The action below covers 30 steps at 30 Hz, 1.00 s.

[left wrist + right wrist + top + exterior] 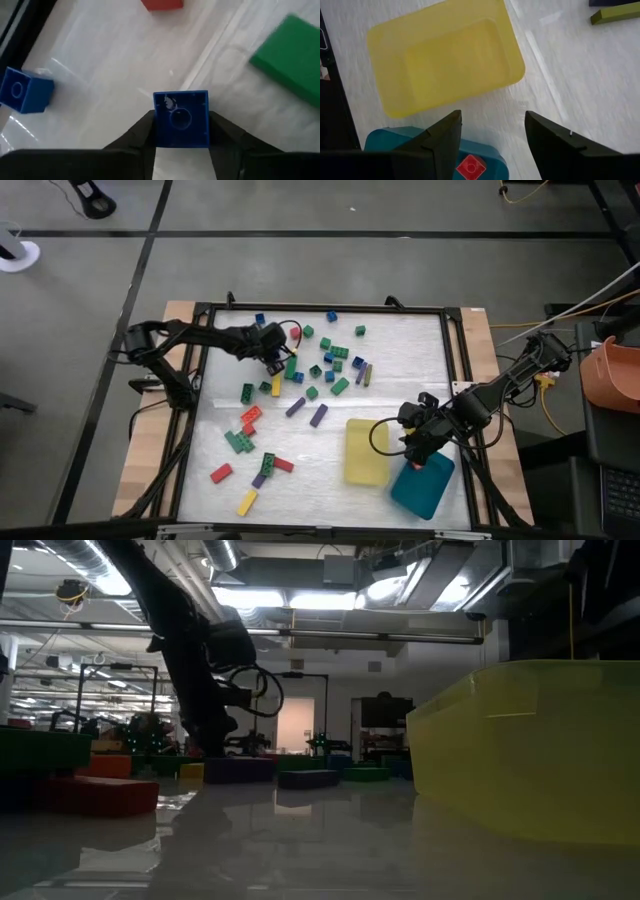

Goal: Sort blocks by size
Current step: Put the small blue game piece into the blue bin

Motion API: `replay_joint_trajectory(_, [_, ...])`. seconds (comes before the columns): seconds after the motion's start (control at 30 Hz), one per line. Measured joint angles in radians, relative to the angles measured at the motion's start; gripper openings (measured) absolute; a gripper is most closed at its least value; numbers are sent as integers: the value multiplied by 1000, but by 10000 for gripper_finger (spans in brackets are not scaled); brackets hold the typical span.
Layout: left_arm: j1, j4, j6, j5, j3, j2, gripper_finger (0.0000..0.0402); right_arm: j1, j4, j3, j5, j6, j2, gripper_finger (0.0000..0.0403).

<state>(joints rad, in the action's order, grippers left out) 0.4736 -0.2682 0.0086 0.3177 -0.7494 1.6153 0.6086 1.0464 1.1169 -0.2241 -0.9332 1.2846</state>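
Many small coloured blocks lie scattered on the white table top, mostly at the far middle and the near left. My left gripper is down among the far ones, its fingers closed on a small blue cube. My right gripper hangs open and holds nothing, above the gap between the yellow tray and the teal tray. A red cube lies in the teal tray. My left gripper pinches the small blue cube between its two fingers, one on each of two opposite side faces. The fingers slant steeply down from the table's left side. The cube's face with a round ring points up at the wrist camera. Whether the cube still rests on the table I cannot tell.
Close around the held cube lie another blue cube, a red block and a larger green block. A black frame borders the table top. In the low view the yellow tray fills the right side.
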Motion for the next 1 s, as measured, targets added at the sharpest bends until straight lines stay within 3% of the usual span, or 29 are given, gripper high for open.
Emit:
replay_joint_trajectory(0.17, [-34,-20,-6,-72,-49,-29,121,0,5,0,0,61,0,218])
replay_joint_trajectory(0.33, [-104,27,-91,-218,-116,-69,121,0,5,0,-1,98,0,218])
replay_joint_trajectory(0.5, [-252,353,-265,-383,-144,-51,121,0,6,0,-4,156,0,218])
replay_joint_trajectory(0.73, [-535,861,-321,-336,-174,97,121,0,54,23,-60,235,-19,218])
replay_joint_trajectory(0.87, [-660,914,-291,-249,-307,241,121,0,114,77,-126,269,-35,218])
replay_joint_trajectory(1.0, [-739,904,-223,-220,-517,412,128,0,143,130,-200,315,-58,218])
